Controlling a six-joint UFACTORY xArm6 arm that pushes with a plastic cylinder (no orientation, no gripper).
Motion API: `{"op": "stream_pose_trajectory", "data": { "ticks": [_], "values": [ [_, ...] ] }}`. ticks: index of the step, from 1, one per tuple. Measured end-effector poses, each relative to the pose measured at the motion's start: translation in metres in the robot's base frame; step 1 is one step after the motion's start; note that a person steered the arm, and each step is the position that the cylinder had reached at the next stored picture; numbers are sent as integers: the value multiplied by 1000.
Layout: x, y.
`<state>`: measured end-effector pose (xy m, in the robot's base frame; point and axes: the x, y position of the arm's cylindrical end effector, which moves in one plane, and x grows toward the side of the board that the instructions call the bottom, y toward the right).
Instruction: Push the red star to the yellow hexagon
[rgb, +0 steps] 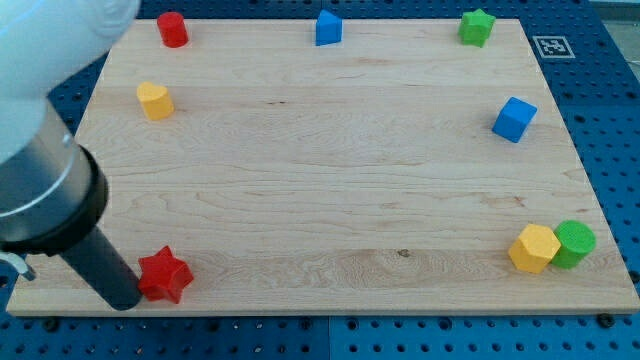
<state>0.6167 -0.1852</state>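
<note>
The red star lies near the board's bottom left corner. My tip rests on the board just left of the red star, touching or almost touching it. The yellow hexagon sits near the bottom right corner, far to the right of the star, and touches a green cylinder on its right side.
A red cylinder, a blue block and a green star line the top edge. A yellow block sits at upper left, a blue cube at right. The wooden board lies on a blue pegboard.
</note>
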Motion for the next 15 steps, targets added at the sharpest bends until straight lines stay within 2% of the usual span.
{"op": "stream_pose_trajectory", "data": {
  "ticks": [3, 6, 7, 8, 9, 10, 11, 12, 15],
  "values": [
    [-14, 76],
    [-35, 214],
    [-15, 209],
    [-4, 175],
    [-4, 123],
    [-27, 85],
    [-65, 87],
    [-66, 94],
    [-71, 172]
  ]
}}
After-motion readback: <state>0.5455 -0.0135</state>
